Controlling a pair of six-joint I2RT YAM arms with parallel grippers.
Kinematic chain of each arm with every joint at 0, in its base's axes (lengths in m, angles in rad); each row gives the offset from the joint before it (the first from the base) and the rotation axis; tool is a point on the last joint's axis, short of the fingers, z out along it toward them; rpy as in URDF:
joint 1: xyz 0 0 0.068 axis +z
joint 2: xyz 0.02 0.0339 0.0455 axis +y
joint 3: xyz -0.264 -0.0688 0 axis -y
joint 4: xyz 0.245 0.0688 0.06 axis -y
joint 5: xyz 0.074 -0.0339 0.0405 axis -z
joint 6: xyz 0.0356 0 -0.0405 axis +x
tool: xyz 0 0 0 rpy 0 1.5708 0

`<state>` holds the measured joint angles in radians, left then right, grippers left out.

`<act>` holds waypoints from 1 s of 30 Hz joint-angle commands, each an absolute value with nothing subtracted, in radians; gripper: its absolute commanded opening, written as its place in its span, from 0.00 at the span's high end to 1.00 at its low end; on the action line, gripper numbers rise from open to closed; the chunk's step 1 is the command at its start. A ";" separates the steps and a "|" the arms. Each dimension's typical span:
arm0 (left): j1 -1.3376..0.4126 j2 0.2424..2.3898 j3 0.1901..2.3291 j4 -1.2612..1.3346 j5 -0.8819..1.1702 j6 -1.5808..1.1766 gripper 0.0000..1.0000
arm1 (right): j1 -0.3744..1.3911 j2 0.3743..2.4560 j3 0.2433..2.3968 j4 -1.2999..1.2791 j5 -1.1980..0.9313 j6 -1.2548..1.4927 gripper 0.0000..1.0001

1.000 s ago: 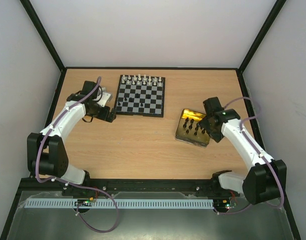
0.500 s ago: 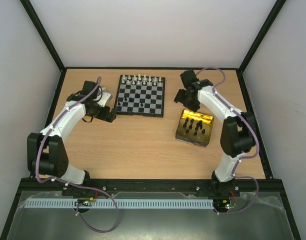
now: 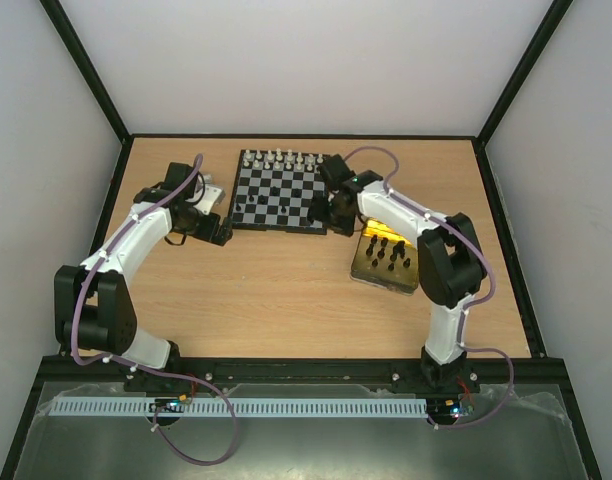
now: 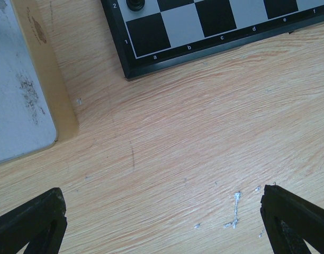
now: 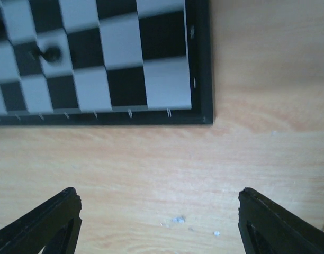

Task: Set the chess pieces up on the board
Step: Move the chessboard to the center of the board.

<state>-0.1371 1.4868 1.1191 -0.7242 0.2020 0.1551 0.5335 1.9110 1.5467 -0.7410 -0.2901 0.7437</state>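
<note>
wooden tabletop [image 5: 268, 137], board [image 5: 119, 69] beyond right claw [image 5: 156, 209]

We can't type tiny chess pieces [image 3: 281, 158]; right arm [image 3: 391, 205] covers right edge of board [image 3: 276, 210]; right wrist view blurred.

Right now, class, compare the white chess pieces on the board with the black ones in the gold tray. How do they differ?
The white pieces line up along the far edge of the board; the black pieces stand clustered in the gold tray, off the board to its right. The white pieces are pale; the black pieces dark. Both are small figurines, seemingly upright.
</note>
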 commanded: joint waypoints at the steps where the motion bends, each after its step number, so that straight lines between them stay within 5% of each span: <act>1: -0.143 1.496 1.132 -0.736 0.208 0.157 0.00 | 0.563 1.867 1.412 -0.706 -0.314 0.775 0.23; 16: -0.143 1.502 1.130 -0.737 0.198 0.163 0.00 | 0.566 1.761 1.205 -0.715 -0.261 0.781 0.23; 30: -0.143 1.543 1.176 -0.736 0.174 0.152 0.00 | 0.566 1.725 1.225 -0.758 -0.204 0.764 0.22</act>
